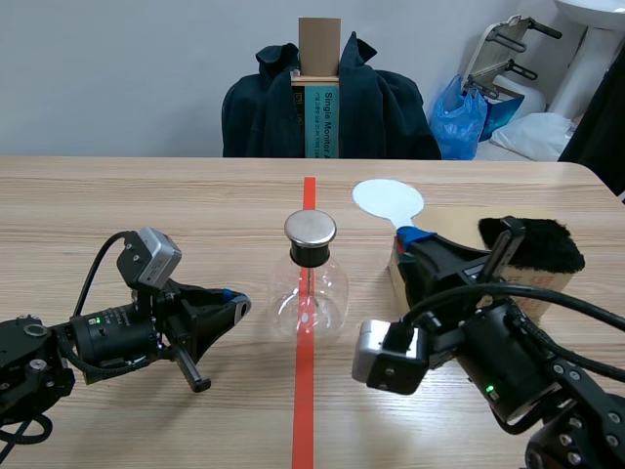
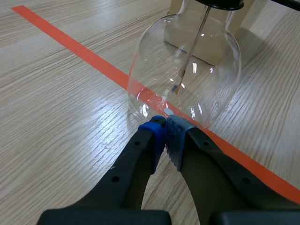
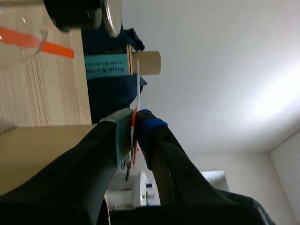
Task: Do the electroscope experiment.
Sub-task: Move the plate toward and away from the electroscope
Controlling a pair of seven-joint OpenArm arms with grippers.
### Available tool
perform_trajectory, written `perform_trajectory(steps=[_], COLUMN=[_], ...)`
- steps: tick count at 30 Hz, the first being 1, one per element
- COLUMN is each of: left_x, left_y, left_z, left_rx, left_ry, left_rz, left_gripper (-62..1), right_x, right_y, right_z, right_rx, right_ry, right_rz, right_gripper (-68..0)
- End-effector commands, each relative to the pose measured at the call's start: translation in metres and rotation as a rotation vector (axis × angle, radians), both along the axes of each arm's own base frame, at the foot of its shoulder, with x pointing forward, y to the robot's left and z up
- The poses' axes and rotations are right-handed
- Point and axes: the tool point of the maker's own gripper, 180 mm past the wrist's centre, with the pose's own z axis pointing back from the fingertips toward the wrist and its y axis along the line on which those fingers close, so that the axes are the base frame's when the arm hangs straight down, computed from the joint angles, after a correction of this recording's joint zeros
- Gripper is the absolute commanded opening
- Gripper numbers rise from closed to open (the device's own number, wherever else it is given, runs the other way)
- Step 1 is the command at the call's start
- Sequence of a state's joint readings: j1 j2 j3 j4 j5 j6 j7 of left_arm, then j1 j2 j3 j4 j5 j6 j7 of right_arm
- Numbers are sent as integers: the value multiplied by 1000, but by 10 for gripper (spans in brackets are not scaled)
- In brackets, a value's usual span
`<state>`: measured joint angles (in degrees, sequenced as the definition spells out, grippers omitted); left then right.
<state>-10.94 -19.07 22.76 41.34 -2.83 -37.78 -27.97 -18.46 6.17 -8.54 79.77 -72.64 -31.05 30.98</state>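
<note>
Standing on the orange-red tape line (image 1: 304, 410) at mid-table: a round clear glass electroscope (image 1: 309, 288) with a black stopper, a flat metal cap and a thin rod hanging inside. Just ahead of the left gripper (image 1: 237, 305), whose fingers are pressed together on nothing, blue pads almost at the flask's base. Near its other side, the right gripper (image 1: 410, 237), pinching a thin pale round paddle (image 1: 388, 200); beyond, a cardboard box (image 1: 547, 293) topped with black fur (image 1: 542, 244).
</note>
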Motion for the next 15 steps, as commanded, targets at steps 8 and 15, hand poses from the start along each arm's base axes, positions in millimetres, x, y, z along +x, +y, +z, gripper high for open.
perform_trajectory(steps=[8,15], left_x=[6,6], left_y=[-4,-4], left_z=[14,14], left_rx=[-37,-37], left_ry=[-34,-34], left_rz=[0,0], left_gripper=[-579,-579], right_x=[18,18], right_y=[-44,-71], right_z=[39,168], right_rx=[-65,6], right_ry=[-131,-516], right_rz=[-114,-185], right_gripper=[-667,-667])
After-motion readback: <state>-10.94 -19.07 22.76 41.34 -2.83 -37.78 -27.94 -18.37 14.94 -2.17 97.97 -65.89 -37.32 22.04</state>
